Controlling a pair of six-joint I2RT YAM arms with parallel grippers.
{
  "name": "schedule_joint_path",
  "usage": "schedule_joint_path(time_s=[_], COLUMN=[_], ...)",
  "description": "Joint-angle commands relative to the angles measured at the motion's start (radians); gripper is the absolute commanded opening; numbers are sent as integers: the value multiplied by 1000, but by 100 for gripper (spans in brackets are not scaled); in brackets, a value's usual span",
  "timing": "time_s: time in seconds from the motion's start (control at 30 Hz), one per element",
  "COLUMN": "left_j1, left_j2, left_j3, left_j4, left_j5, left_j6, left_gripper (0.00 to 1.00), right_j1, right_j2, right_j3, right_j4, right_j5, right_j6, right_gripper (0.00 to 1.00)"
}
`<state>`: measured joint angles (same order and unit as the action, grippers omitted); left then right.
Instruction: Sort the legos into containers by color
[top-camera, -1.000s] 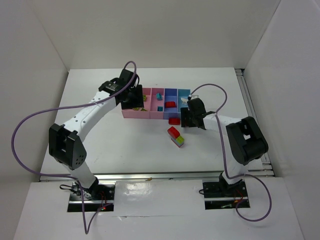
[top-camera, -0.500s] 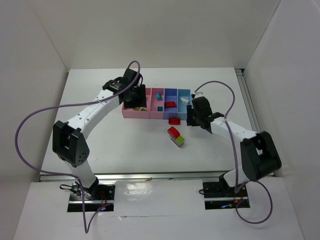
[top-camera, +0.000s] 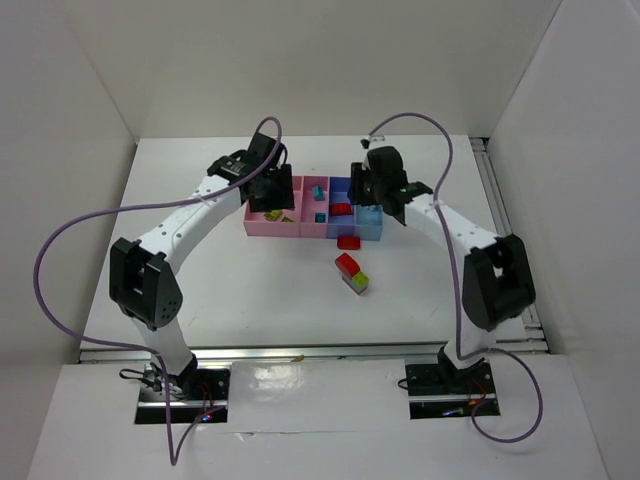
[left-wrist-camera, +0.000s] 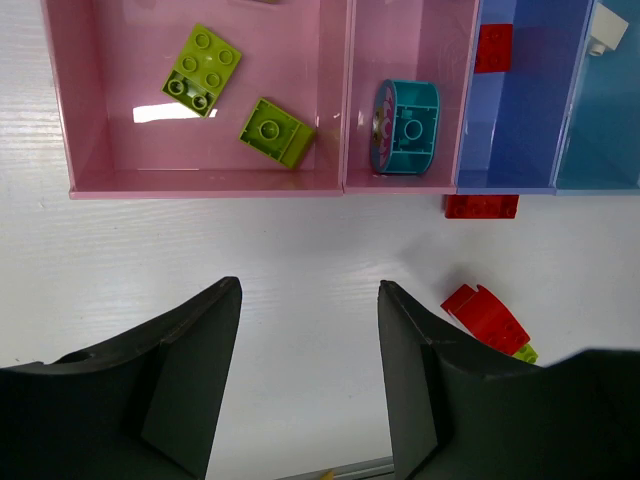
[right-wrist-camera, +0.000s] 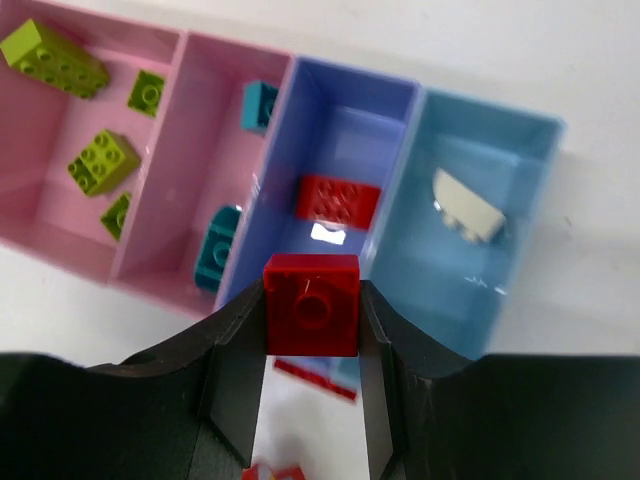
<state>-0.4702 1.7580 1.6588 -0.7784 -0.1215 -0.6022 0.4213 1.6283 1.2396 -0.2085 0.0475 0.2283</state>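
Observation:
My right gripper (right-wrist-camera: 311, 300) is shut on a small red brick (right-wrist-camera: 311, 312) and hovers over the front of the periwinkle bin (right-wrist-camera: 345, 125), where another red brick (right-wrist-camera: 337, 199) lies. The wide pink bin (left-wrist-camera: 200, 183) holds lime bricks (left-wrist-camera: 204, 68). A cyan piece (left-wrist-camera: 405, 127) lies in the narrow pink bin (left-wrist-camera: 400, 40). My left gripper (left-wrist-camera: 308, 290) is open and empty above the bare table in front of the pink bins. Loose on the table are a flat red brick (top-camera: 349, 242), a curved red brick (top-camera: 348, 264) and a lime brick (top-camera: 360, 282).
A white piece (right-wrist-camera: 465, 210) lies in the light blue bin (right-wrist-camera: 500, 150) at the row's right end. White walls close in the table on three sides. A metal rail (top-camera: 500, 200) runs along the right edge.
My right arm has swung from the table in front of the bins up over the periwinkle bin, its jaws closing on the red brick. The left arm shifted only slightly.

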Motion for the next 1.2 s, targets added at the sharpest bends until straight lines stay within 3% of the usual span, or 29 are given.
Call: schedule_joint_path(time_s=[0.0, 0.13, 0.2, 0.3, 0.47, 0.63, 0.83, 1.0, 1.17], left_j1=[-4, -4, -4, -4, -4, -4, -4, -4, -4], left_j2=[-52, -77, -77, -77, -68, -58, -29, -20, -11], left_j3=[-17, -30, -39, -39, -30, -21, -11, 25, 64], left_j4=[-1, -1, -1, -1, -1, -1, 8, -2, -21], left_j5=[-33, -43, -43, -43, -33, -43, -33, -104, -168], left_j6=[16, 16, 16, 16, 25, 35, 35, 74, 99], left_gripper=[68, 68, 68, 68, 68, 68, 68, 68, 68], right_j1=[28, 28, 28, 28, 28, 49, 100, 149, 198], right_j2=[114, 220, 242, 251, 141, -71, -261, -260, -214], right_j3=[132, 210, 244, 268, 189, -38, -210, -192, -180], right_j4=[37, 37, 37, 18, 18, -20, -153, -298, -319], right_j5=[-28, -55, -55, -17, 29, -18, -139, -189, -212], right_j6=[-40, -40, -40, -18, -18, -49, -86, -131, -171], right_gripper=[25, 33, 51, 65, 63, 56, 77, 78, 80])
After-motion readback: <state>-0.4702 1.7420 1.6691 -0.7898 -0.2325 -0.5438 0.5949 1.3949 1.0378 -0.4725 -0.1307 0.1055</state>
